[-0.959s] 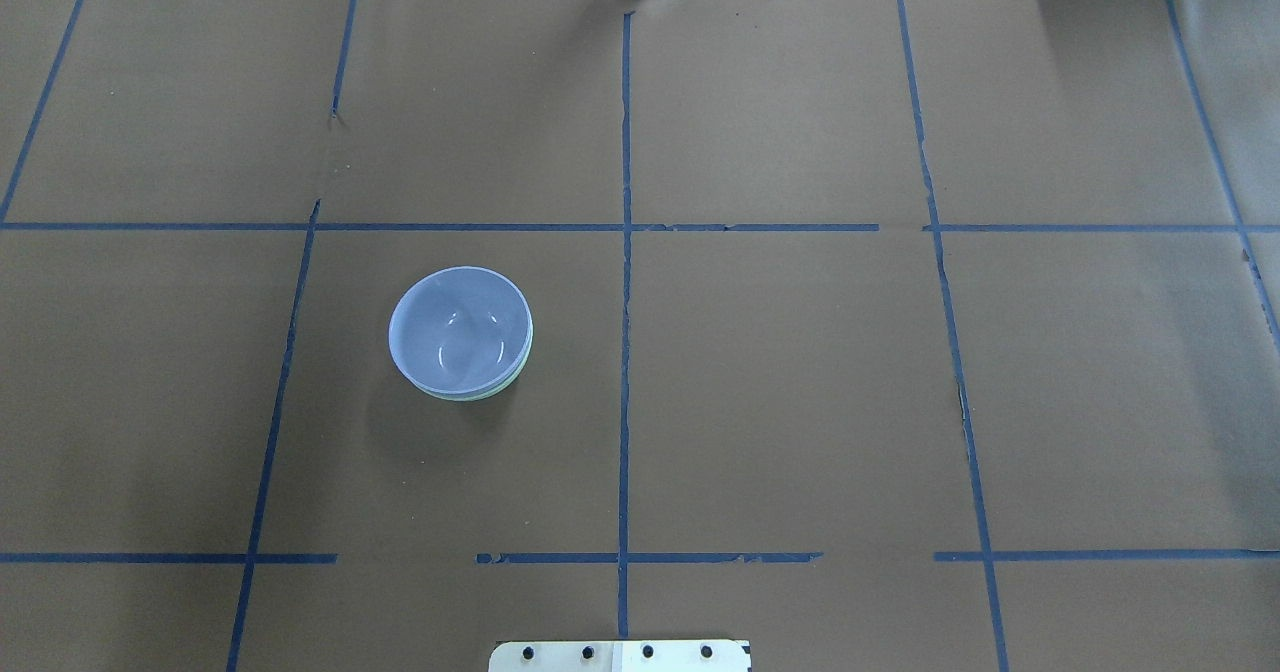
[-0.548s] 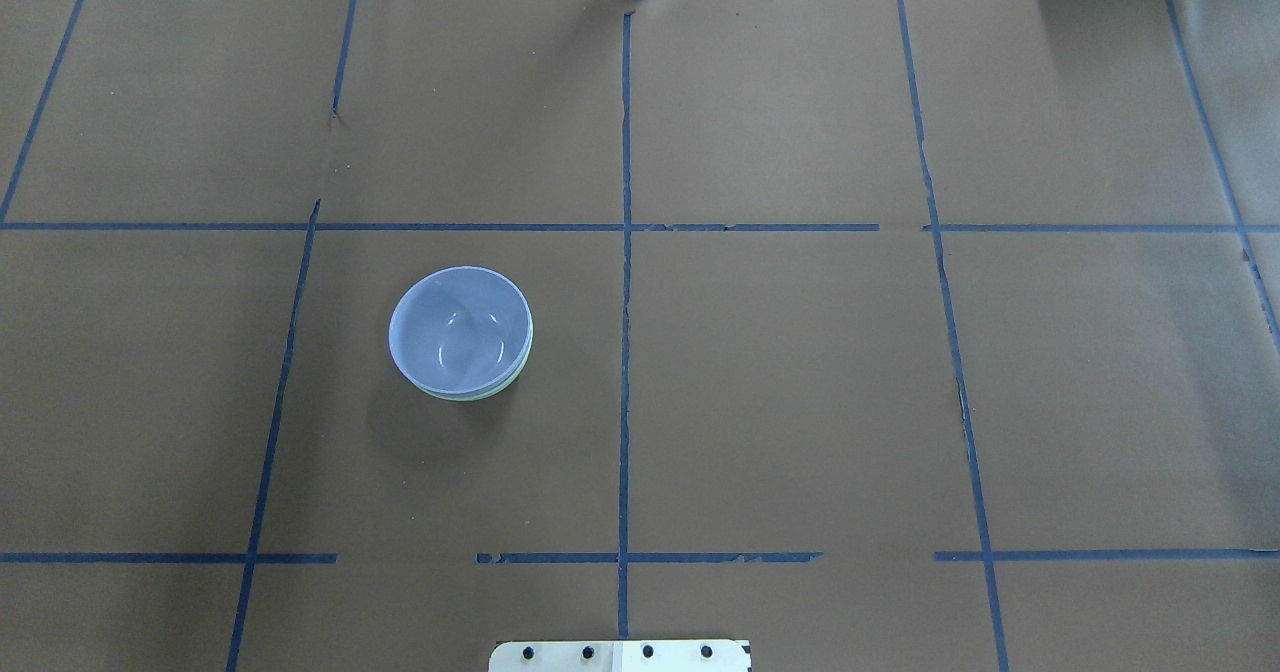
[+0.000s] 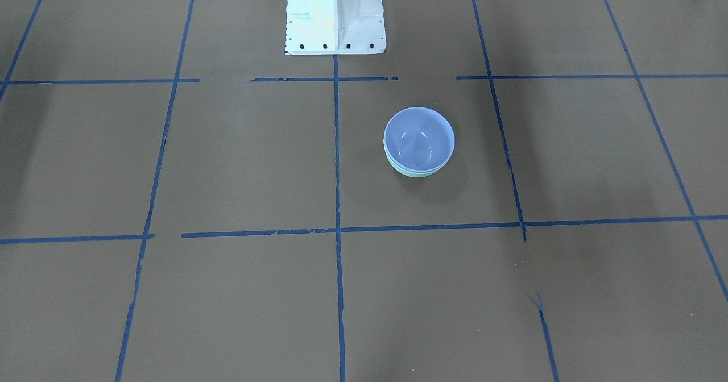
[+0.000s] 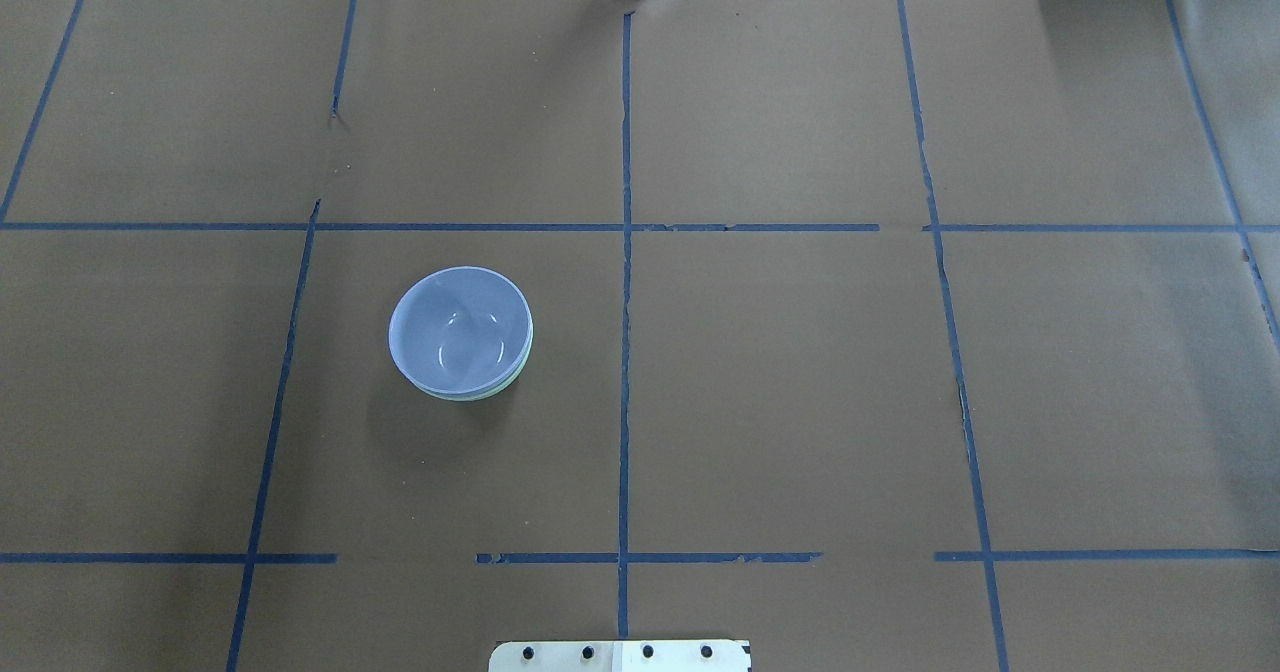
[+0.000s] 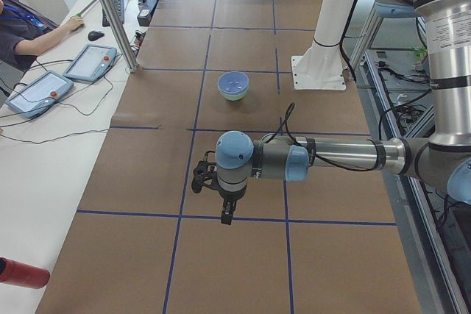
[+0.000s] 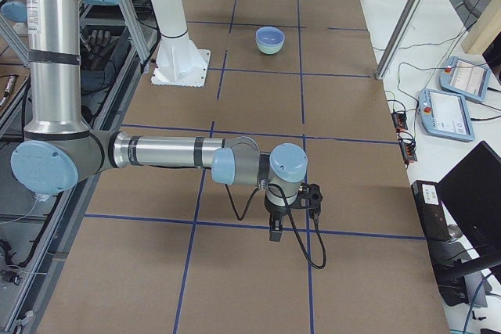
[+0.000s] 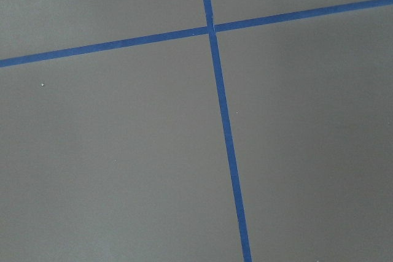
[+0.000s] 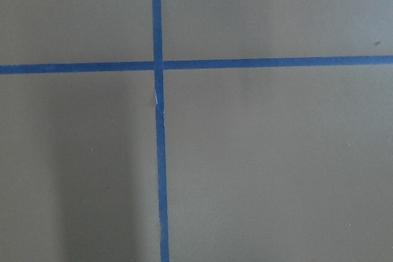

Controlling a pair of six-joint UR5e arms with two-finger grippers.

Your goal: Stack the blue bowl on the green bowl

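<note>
1. Sitting nested in the green bowl [image 3: 418, 173], the blue bowl [image 4: 458, 327] is resting on the robot's left half of the table [image 4: 800, 402], with just a green sliver peeking out underneath.
2. Nothing is changing versus the overhead shots from a moment back: the bowls aren't budging.
3. The left gripper [image 5: 228, 215] and right gripper [image 6: 275, 232] are hanging well away near the table ends. Honestly can't tell if their fingers are spread or pressed together.
4. So I'm calling the stack done.
</note>
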